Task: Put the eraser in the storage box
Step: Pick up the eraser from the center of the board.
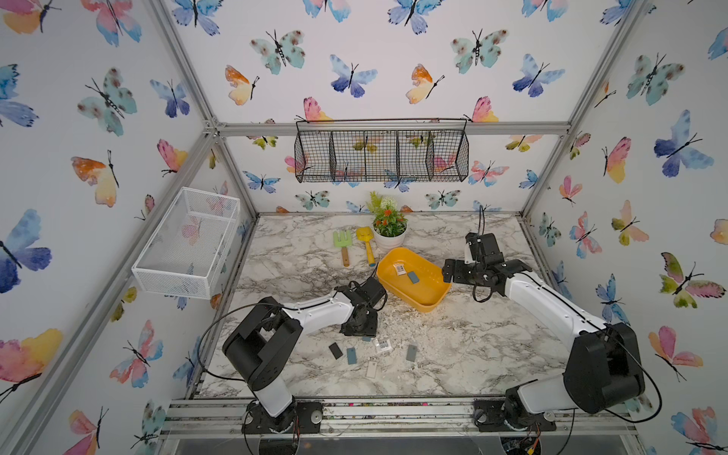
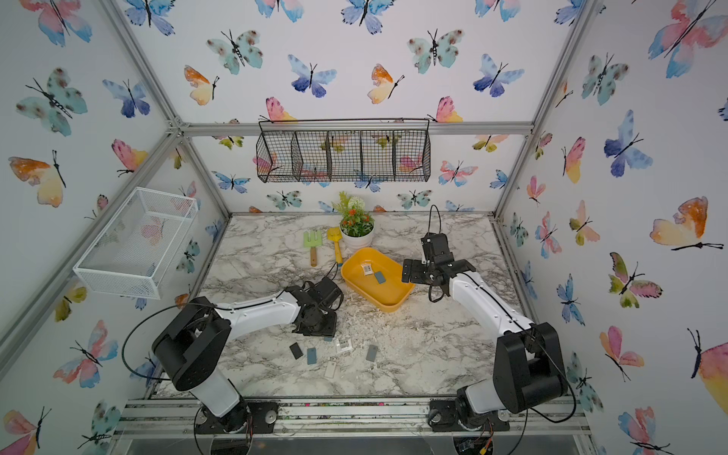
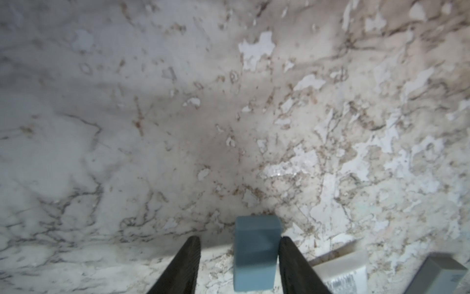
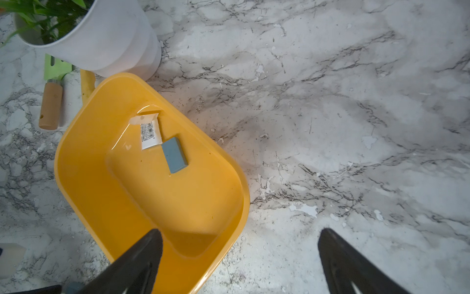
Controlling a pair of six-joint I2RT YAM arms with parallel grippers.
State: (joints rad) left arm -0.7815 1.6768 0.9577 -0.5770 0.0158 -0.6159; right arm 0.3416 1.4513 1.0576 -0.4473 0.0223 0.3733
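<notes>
My left gripper (image 3: 239, 239) is down at the table (image 3: 127, 101) pointing almost straight down. The jaws are apart and straddle the blue eraser (image 3: 255, 254): one jaw touches its side, the other stands clear. Its long axis runs along the jaws, so I judge a squeeze across its width will do. The storage box (image 1: 423, 303) lies further right, and my right gripper (image 4: 241, 231) hangs wide open at its rim.

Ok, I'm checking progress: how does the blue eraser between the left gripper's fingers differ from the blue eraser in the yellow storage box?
The table eraser lies on the marble table; the boxed eraser lies inside the storage box. The table eraser sits between the jaws of the open left gripper; the boxed eraser lies clear of the open right gripper. Both are blue rectangular blocks.
</notes>
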